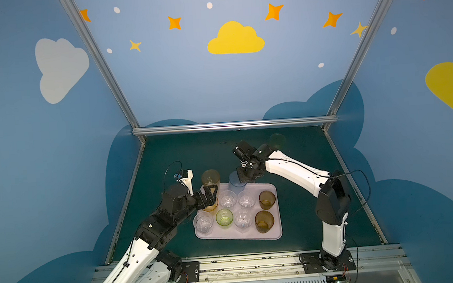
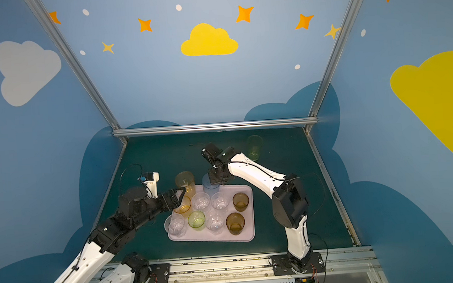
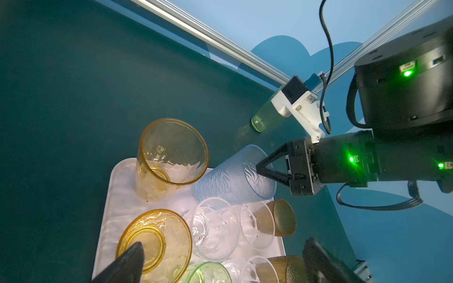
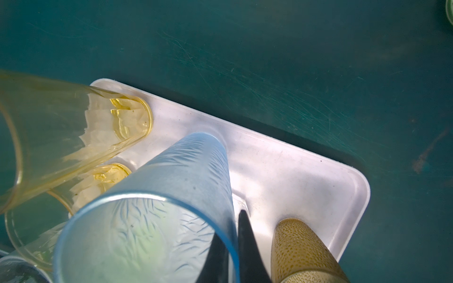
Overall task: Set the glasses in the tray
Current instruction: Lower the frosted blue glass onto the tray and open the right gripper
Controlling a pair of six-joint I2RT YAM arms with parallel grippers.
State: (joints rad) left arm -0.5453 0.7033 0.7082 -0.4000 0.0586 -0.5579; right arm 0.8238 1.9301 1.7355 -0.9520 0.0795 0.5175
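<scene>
Nine tumblers (image 1: 227, 198) stand in tray (image 1: 277, 226); my right claw (image 3: 260, 169) pinches tenth, tall blue tumbler (image 1: 235, 184), by rim at tray's far edge. Left claw (image 1: 212, 195) wide, empty. Only tall green tumbler (image 1: 277, 141) not yet in, on counter (image 1: 180, 156), well apart.

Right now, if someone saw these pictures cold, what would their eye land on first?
Probably the pale tray in the middle of the dark green table, packed with clear, yellow, orange, green and brown glasses. Next, the right gripper, its fingers shut on the rim of the tall blue glass at the tray's far edge. One tall green glass stands alone near the back of the table, off the tray.
</scene>
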